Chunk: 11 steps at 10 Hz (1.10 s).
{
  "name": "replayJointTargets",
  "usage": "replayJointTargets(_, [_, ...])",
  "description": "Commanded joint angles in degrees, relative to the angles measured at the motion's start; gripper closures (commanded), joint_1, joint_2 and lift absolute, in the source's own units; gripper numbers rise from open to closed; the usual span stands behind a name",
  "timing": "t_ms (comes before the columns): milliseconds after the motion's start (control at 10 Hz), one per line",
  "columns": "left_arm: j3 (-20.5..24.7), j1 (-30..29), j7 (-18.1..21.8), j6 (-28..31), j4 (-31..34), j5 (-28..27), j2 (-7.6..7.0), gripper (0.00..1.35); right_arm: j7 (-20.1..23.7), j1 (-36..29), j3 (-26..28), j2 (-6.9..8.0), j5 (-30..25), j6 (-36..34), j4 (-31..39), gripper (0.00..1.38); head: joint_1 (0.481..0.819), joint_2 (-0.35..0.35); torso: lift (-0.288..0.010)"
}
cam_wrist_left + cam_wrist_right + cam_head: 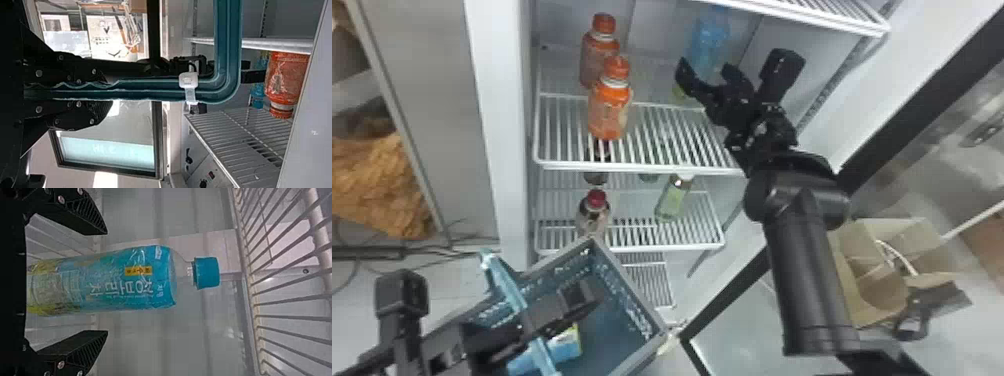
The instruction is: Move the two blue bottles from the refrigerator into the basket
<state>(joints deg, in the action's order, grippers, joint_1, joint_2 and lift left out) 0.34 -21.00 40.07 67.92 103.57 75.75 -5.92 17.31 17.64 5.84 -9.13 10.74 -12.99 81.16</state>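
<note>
Blue-capped bottle [129, 280] stands just ahead of your right gripper [704, 70], its fingers wide apart and empty; your left gripper [527, 322] grips the basket's handle [504, 282].

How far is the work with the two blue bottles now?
Looks done: one blue bottle seems to lie in the basket. In hand: left gripper holds the handle; right gripper is open around the second bottle, not yet gripped. Remaining: grip it, move it into the basket.
</note>
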Motion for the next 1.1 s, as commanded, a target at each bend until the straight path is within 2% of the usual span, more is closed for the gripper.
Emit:
replayJointTargets(0, [0.0,0.1,0.0,0.0,0.0,0.0,-0.06,1.20,0.0,1.3,-0.8,-0.27,0.0,0.1,-1.6,0.19,0.695,-0.336,-0.010])
replayJointTargets(100, [0.0,0.1,0.0,0.0,0.0,0.0,-0.06,1.20,-0.1,1.9,-1.6,-0.45,0.2,0.1,-2.3,0.30,0.695,-0.332,-0.010])
replayJointTargets(200, [0.0,0.1,0.0,0.0,0.0,0.1,-0.06,1.20,-0.3,2.1,-1.6,-0.45,0.2,0.1,-2.9,0.56,0.695,-0.326,-0.010])
replayJointTargets(300, [0.0,-0.1,0.0,0.0,0.0,0.1,-0.15,1.20,-0.4,2.1,-1.6,-0.45,0.2,0.1,-3.2,0.94,0.695,-0.323,-0.010])
replayJointTargets(400, [0.0,-0.2,0.0,0.0,0.0,0.2,-0.15,1.20,-0.9,1.5,-1.4,-0.45,-0.5,0.1,-2.6,1.15,0.695,-0.323,-0.010])
replayJointTargets(500, [0.0,-0.2,0.0,0.0,0.0,0.2,-0.15,1.20,-1.8,0.4,-0.8,-0.36,-0.7,0.3,-0.9,1.29,0.695,-0.325,-0.010])
replayJointTargets(700, [0.0,-0.2,0.0,0.0,0.0,0.2,-0.06,1.20,-1.7,-0.6,0.4,-0.54,-1.3,0.9,-0.5,1.28,0.695,-0.337,-0.010])
replayJointTargets(1000, [0.0,-0.2,0.0,0.0,0.0,0.2,0.12,1.20,-0.4,-4.4,2.7,-0.63,-0.1,1.7,4.0,1.28,0.695,-0.350,-0.010])
